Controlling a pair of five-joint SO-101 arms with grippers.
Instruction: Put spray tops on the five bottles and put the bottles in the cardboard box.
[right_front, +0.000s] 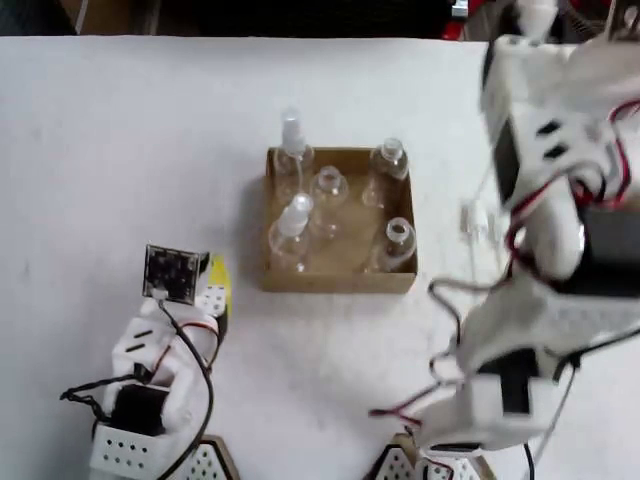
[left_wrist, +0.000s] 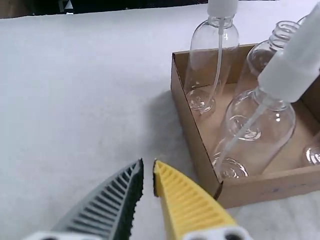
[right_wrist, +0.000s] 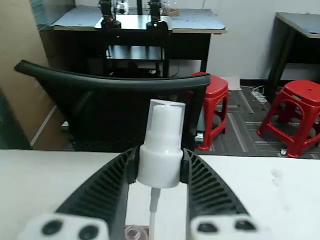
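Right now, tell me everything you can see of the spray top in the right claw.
The spray top is white plastic: a narrow nozzle head above a wider round collar, with a thin dip tube hanging straight below. It stands upright, screwed onto nothing, clamped at the collar between the black fingers of the right claw.

White arms (right_front: 500, 320); red-black cables (right_front: 513, 238); left claw (left_wrist: 148, 170) grey-yellow; right claw (right_wrist: 159, 159) black.

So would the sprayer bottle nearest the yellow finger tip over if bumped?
Probably tippy: the capped bottle is tall, narrow and looks empty, so likely light. The cardboard box wall beside it might catch it.
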